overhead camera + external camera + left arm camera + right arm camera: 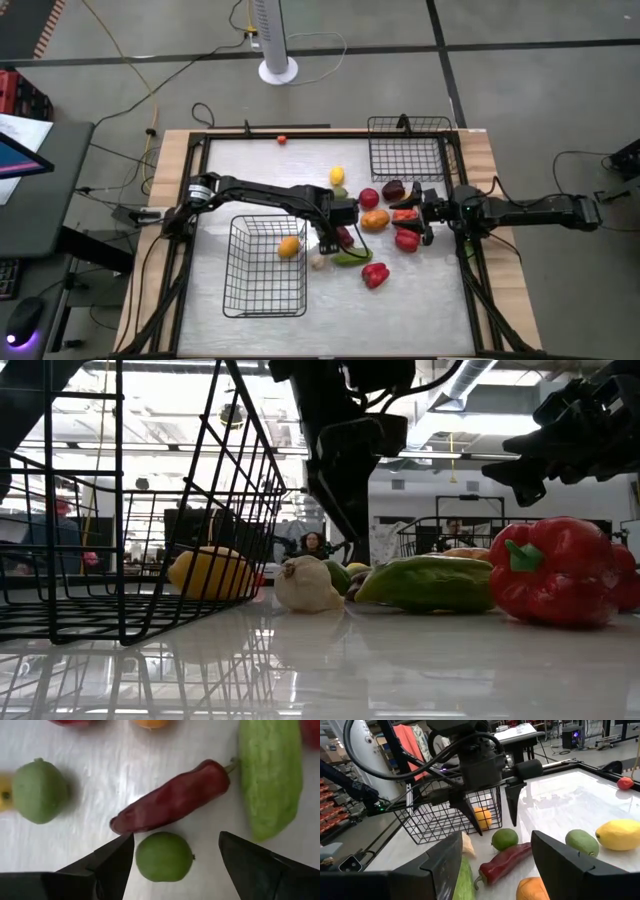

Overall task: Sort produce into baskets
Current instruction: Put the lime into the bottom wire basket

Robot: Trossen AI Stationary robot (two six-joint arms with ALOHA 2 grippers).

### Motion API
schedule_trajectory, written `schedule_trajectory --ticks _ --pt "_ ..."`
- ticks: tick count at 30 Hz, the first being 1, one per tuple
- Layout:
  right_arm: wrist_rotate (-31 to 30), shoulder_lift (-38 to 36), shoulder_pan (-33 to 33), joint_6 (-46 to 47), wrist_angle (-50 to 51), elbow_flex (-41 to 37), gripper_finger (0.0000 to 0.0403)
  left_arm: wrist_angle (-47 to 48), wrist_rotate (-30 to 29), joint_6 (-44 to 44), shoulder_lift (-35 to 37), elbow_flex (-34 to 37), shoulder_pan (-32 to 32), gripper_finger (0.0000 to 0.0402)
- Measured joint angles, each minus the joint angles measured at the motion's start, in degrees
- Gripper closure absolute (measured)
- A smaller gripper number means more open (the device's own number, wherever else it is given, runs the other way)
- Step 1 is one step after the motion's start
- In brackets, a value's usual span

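Produce lies in a cluster mid-table. My left gripper (338, 232) is open and points down, its fingers on either side of a green lime (164, 856) without touching it. A long dark red pepper (170, 802) and a pale green cucumber (270, 775) lie just beyond the lime. My right gripper (418, 215) is open and empty, held sideways well above the orange fruit (375, 220) and a red pepper (405, 240). One black wire basket (265, 290) stands near left and holds an orange-yellow fruit (289, 247). The other basket (405, 150) stands far right.
Garlic (318, 262) and a red pepper (375, 275) lie on the near side of the cluster. A lemon (337, 177), another lime (341, 192) and dark red pieces (380, 194) lie on its far side. A small red piece (283, 140) sits by the far edge.
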State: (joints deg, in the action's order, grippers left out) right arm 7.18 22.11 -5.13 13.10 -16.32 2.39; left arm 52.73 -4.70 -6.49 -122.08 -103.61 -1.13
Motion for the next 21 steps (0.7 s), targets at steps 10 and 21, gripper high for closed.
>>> schedule_trajectory --ticks 10,21 --pt "0.02 -0.03 0.00 0.02 0.37 0.00 0.0138 2.61 -1.52 1.53 -4.86 0.61 -0.69 0.0123" --pt "-0.20 -0.04 0.02 0.00 0.55 0.00 0.0138 2.96 -2.42 2.91 -5.55 1.20 -0.87 0.0123"
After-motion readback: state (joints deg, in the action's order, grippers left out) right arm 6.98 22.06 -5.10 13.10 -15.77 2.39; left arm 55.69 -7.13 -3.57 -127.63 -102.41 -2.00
